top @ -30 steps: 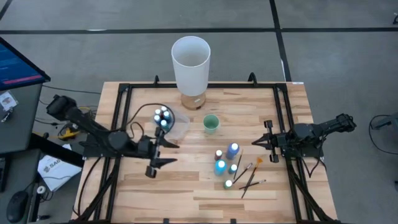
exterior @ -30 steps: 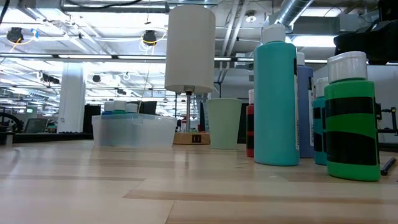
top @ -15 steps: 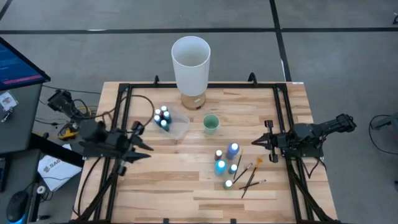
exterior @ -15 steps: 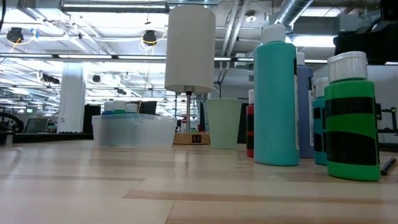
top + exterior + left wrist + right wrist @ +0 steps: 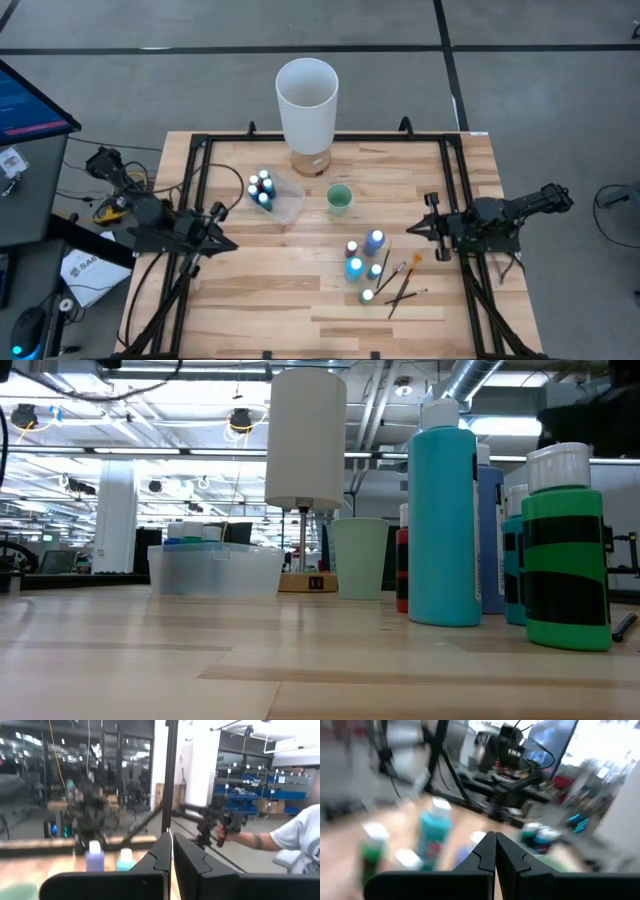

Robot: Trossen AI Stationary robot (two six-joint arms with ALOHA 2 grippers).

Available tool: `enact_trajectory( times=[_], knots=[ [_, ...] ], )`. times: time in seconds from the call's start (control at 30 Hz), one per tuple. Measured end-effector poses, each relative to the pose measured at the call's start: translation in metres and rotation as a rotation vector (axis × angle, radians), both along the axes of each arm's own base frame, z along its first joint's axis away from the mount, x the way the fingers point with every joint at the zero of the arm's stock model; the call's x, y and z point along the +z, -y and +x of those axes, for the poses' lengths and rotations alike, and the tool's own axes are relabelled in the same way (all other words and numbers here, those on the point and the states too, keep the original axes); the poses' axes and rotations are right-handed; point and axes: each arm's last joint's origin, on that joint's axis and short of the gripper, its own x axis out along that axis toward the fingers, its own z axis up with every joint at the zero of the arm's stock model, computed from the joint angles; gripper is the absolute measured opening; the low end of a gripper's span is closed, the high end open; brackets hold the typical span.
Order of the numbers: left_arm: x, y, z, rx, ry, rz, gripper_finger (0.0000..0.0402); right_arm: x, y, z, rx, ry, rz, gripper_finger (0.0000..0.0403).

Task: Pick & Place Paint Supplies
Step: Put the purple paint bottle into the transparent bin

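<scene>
High view shows both arms parked at the table's sides and holding nothing. The left gripper (image 5: 222, 243) sits at the left edge with its fingers pressed together, empty; its wrist view shows the two dark fingers (image 5: 165, 857) meeting with nothing between them. The right gripper (image 5: 415, 229) rests at the right side, jaws likewise closed and bare, pointing toward the loose supplies.

A few bottles (image 5: 262, 188) already stand in the clear tub (image 5: 291, 201) on the left, just in front of the white cylinder (image 5: 307, 101). The green cup (image 5: 340, 199) sits to its right. More bottles (image 5: 362, 256) are bunched right of centre on the near half of the table, and the brushes (image 5: 402, 284) lie just to their right, one with an orange tip (image 5: 417, 259). From table height the teal bottle (image 5: 445, 515) and green bottle (image 5: 565, 550) stand upright and close to the lens.

My reading: one drop is done and the sorting is partway along, with the loose group and all the brushes left to move. The next move calls for an arm to open its jaws, reach over the cluster and pick one bottle without knocking its close neighbours. The right arm sits nearer to them. The thin brushes, lying flat on the wood, look harder to pinch.
</scene>
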Motion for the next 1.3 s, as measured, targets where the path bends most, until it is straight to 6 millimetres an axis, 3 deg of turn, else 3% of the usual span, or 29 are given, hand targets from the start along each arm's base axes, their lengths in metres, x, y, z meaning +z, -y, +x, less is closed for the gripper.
enact_trajectory(
  times=[0.2, 0.47, 0.73, 0.9, 1.1, 1.3],
  knots=[
    [-0.032, 0.000, -0.001, -0.003, -0.031, 0.011, 0.0001, 0.001, -0.001, 0.000, 0.035, -0.057, 0.433, 0.0000],
    [-0.047, 0.001, -0.005, -0.126, 0.055, -0.006, 0.0001, 0.005, 0.000, 0.000, 0.053, -0.056, 0.643, 0.0000],
    [-0.020, -0.016, -0.025, -0.108, 0.178, -0.072, 0.0001, 0.006, 0.000, -0.001, 0.058, -0.052, 0.675, 0.0000],
    [-0.027, -0.027, -0.036, -0.086, 0.136, -0.053, 0.0002, 0.011, 0.000, -0.001, 0.075, -0.006, 0.695, 0.0000],
    [-0.045, -0.022, -0.032, -0.093, 0.092, 0.017, 0.0002, 0.028, 0.004, -0.005, 0.066, 0.180, 0.790, 0.0003],
    [-0.071, -0.018, -0.026, -0.103, 0.027, 0.013, 0.0002, 0.053, 0.008, -0.008, -0.029, 0.295, 0.690, 0.0046]
  ],
)
